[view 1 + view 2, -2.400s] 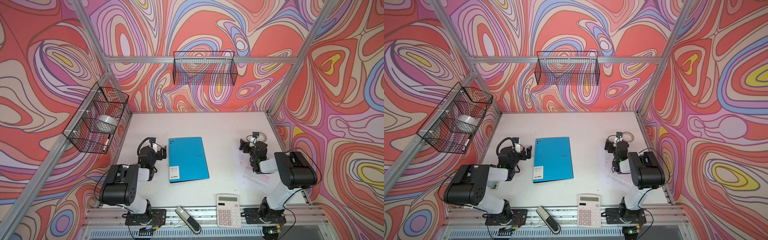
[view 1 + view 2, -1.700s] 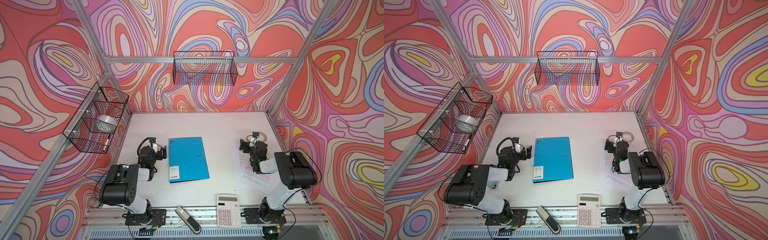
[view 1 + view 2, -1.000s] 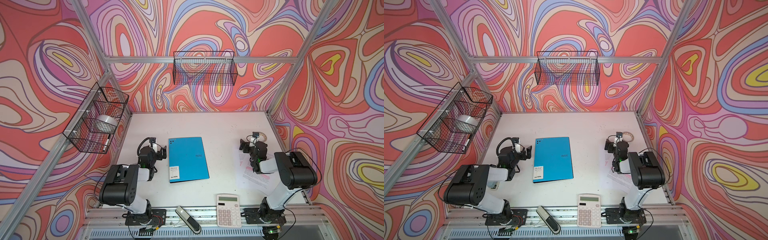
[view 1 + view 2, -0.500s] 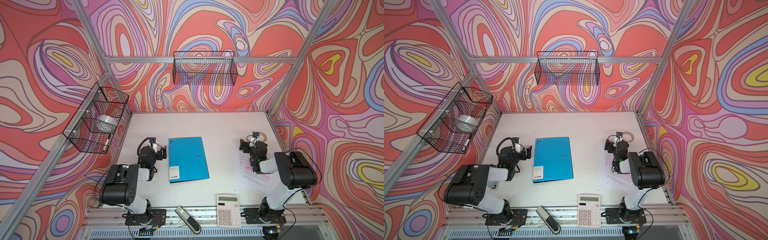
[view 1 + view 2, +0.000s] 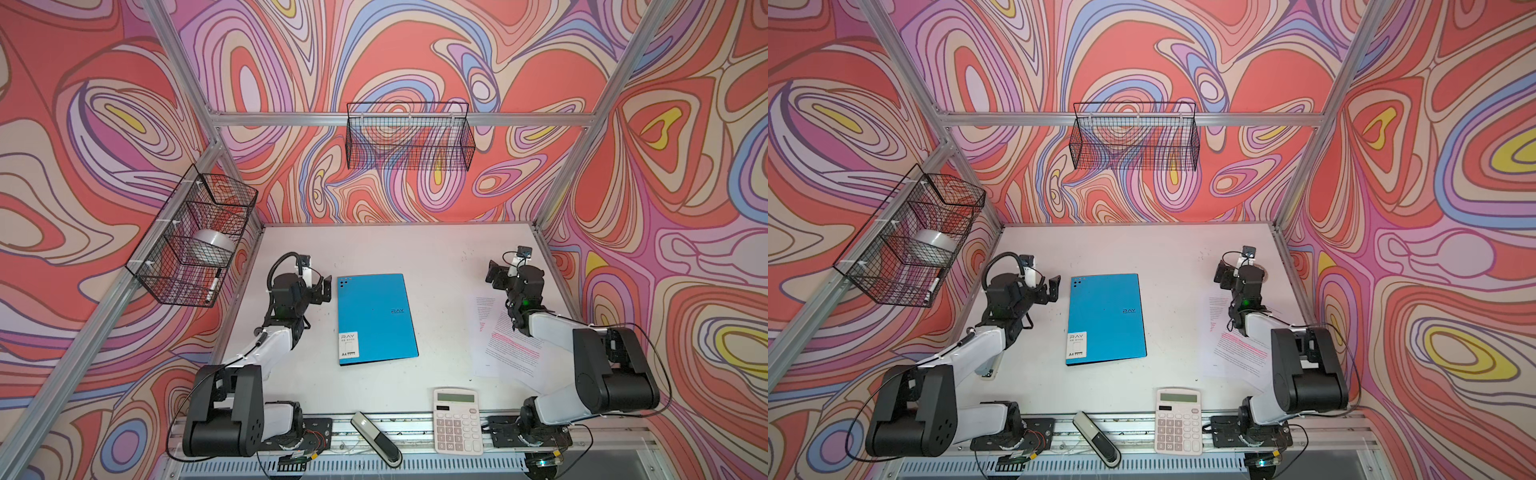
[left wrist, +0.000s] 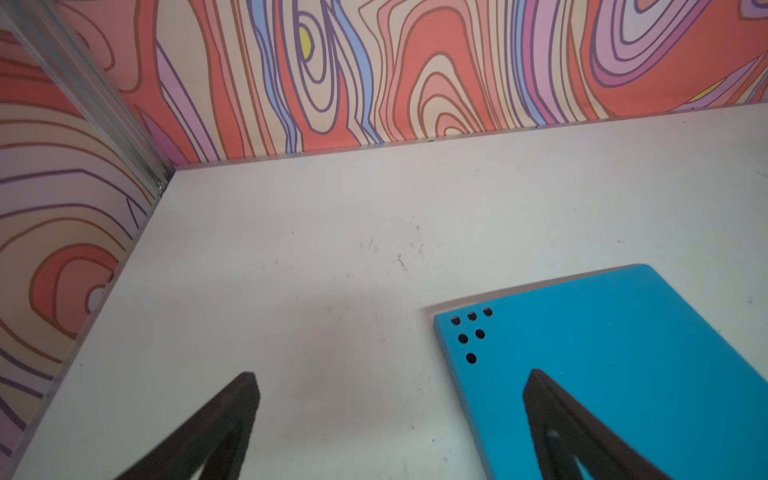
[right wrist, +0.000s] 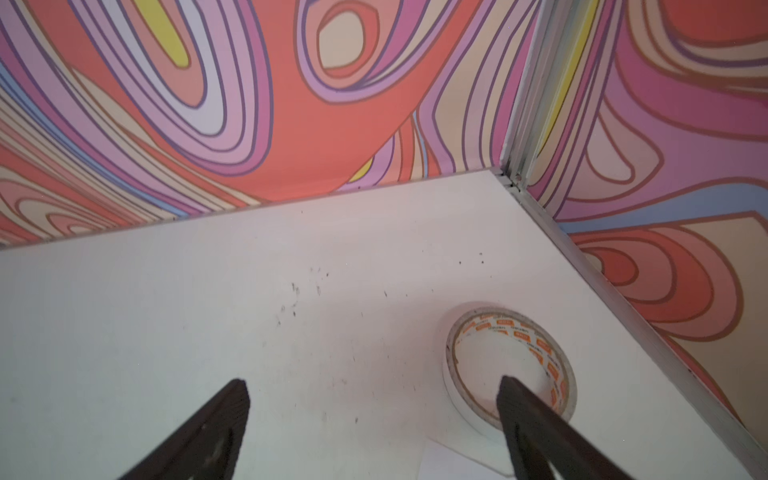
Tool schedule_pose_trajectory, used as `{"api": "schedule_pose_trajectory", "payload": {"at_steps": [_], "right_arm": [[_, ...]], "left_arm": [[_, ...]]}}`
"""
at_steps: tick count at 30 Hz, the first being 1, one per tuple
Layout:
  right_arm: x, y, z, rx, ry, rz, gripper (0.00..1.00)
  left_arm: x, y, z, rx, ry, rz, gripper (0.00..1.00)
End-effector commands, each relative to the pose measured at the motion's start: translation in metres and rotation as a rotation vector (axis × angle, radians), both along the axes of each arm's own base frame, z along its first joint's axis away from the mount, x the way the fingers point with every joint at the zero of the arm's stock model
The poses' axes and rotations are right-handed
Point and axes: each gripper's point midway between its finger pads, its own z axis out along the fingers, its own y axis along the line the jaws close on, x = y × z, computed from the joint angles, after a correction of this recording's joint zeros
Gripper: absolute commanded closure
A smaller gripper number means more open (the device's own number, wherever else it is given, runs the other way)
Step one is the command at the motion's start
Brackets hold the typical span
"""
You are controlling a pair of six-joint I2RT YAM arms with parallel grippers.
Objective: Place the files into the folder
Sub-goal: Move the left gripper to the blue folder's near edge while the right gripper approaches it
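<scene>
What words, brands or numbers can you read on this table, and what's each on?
"RAY": cover of the blue folder.
"RAY", "A4": the folder's white label; its other print is unreadable.
The files: dense text, too small to read.
The calculator: keys too small to read.
The tape roll: orange print, blurred.

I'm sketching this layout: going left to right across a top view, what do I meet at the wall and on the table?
wire basket on the left wall → left tool → blue folder → files
</scene>
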Motion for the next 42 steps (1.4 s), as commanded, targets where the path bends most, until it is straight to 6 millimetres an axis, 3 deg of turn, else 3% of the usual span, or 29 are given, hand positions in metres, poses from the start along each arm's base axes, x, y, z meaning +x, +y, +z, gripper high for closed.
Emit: {"api": "schedule_pose_trajectory", "payload": {"at_steps": [1, 6, 13, 19, 23, 25, 33, 42], "right_arm": [[-0.013, 0.004, -0.004, 0.2, 0.197, -0.064, 0.01], [-0.027, 0.031, 0.019, 0.372, 0.279, 0.018, 0.01], [-0.07, 0.063, 0.02, 0.538, 0.382, 0.098, 0.01], [-0.109, 0.096, 0.011, 0.525, 0.556, 0.2, 0.02], [-0.135, 0.107, -0.017, 0.462, 0.743, 0.218, 0.04], [-0.141, 0.119, -0.024, 0.493, 0.786, 0.27, 0.05], [-0.164, 0.163, -0.031, 0.589, 0.814, 0.423, 0.09], [-0.167, 0.179, -0.044, 0.633, 0.832, 0.457, 0.09]], "left_arm": [[-0.033, -0.009, -0.019, 0.023, 0.342, -0.064, 0.0], [-0.062, -0.028, 0.007, -0.06, 0.615, -0.086, 0.0], [-0.094, -0.067, 0.014, -0.264, 0.844, -0.135, 0.0], [-0.098, -0.076, -0.011, -0.313, 0.887, -0.082, 0.0], [-0.094, -0.078, -0.03, -0.254, 0.878, -0.071, 0.0], [-0.091, -0.079, -0.04, -0.186, 0.865, -0.091, 0.0], [-0.107, -0.085, -0.078, -0.209, 1.02, -0.046, 0.0], [-0.112, -0.088, -0.104, -0.199, 1.121, -0.03, 0.0]]}}
